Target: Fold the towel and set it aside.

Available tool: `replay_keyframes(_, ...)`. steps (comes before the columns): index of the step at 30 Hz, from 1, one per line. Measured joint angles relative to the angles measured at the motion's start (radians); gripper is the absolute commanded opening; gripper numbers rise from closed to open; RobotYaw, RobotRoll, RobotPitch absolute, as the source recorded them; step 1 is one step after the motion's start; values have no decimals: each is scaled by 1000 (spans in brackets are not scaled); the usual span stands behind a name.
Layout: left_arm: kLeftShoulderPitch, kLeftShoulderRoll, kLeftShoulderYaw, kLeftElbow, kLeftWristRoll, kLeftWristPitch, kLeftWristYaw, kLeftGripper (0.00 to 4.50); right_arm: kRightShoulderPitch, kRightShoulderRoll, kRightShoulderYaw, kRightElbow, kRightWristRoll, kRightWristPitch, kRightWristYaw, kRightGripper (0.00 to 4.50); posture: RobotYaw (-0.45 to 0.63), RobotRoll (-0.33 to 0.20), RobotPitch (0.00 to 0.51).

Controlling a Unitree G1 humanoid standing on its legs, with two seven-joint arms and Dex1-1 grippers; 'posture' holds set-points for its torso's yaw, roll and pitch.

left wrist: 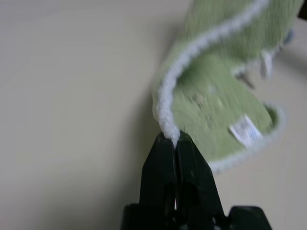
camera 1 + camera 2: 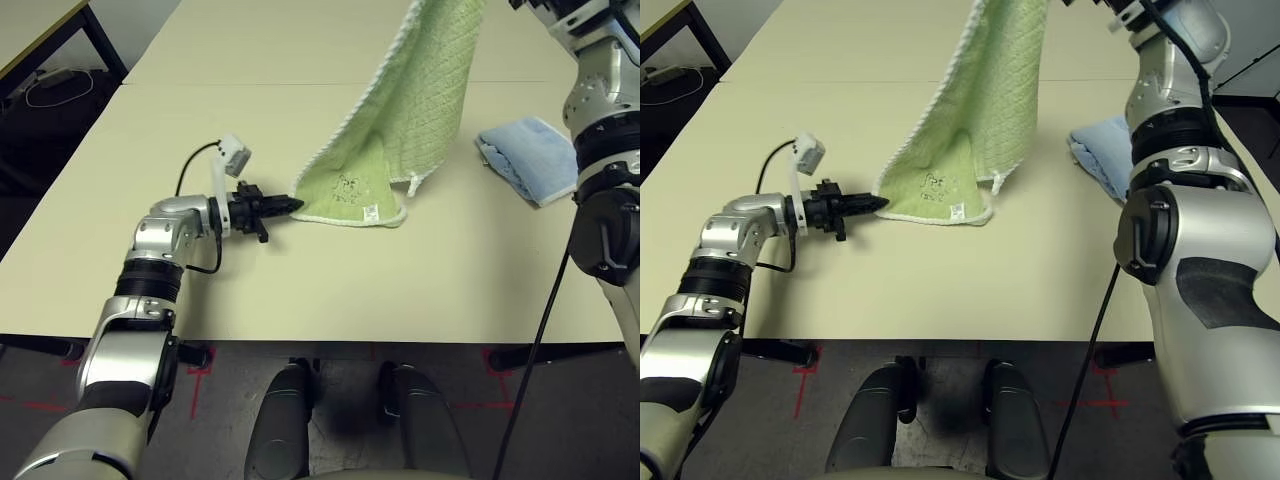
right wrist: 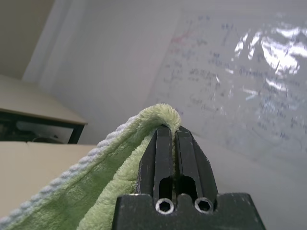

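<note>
Left tool (image 2: 290, 206) clenched on towel (image 2: 400, 120) corner (white edging); right tool (image 3: 173, 132) grips top edge, towel hanging.

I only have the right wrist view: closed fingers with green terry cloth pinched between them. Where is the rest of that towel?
Observer: The light green terry towel with white edging hangs from the raised right gripper; its lower end rests on the beige table.
Operator: Left arm?
Observer: The left gripper is shut on the towel's white edge, at the low corner near the table.
Operator: Anything else on the table?
Observer: A folded light blue towel lies beside the green one, apart from it.
</note>
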Motion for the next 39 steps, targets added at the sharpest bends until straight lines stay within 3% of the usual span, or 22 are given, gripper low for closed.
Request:
replay_keyframes(6, -1, -5, 56, -106, -1, -16, 152, 26, 144, -14, 2, -28, 3, 94, 48, 0, 40, 0, 175)
replay_keyframes(14, -20, 131, 31, -147, 6, 16, 111, 26, 255, -47, -23, -193, 81, 281, 62, 0, 33, 0, 178)
replay_keyframes(20, -99, 215, 19, -143, 19, 54, 87, 26, 365, -145, -69, -341, 236, 693, 176, 0, 28, 0, 192)
replay_keyframes(25, -133, 230, 33, -145, 9, 108, 90, 26, 420, -176, -89, -462, 321, 911, 190, 0, 19, 0, 200)
replay_keyframes(33, -174, 242, 33, -34, 43, 85, 128, 26, 437, -143, -79, -485, 291, 882, 110, 0, 23, 0, 229)
replay_keyframes(39, -302, 164, 16, 140, 134, -20, 316, 26, 284, -100, -68, -268, 187, 693, -69, 0, 29, 0, 266)
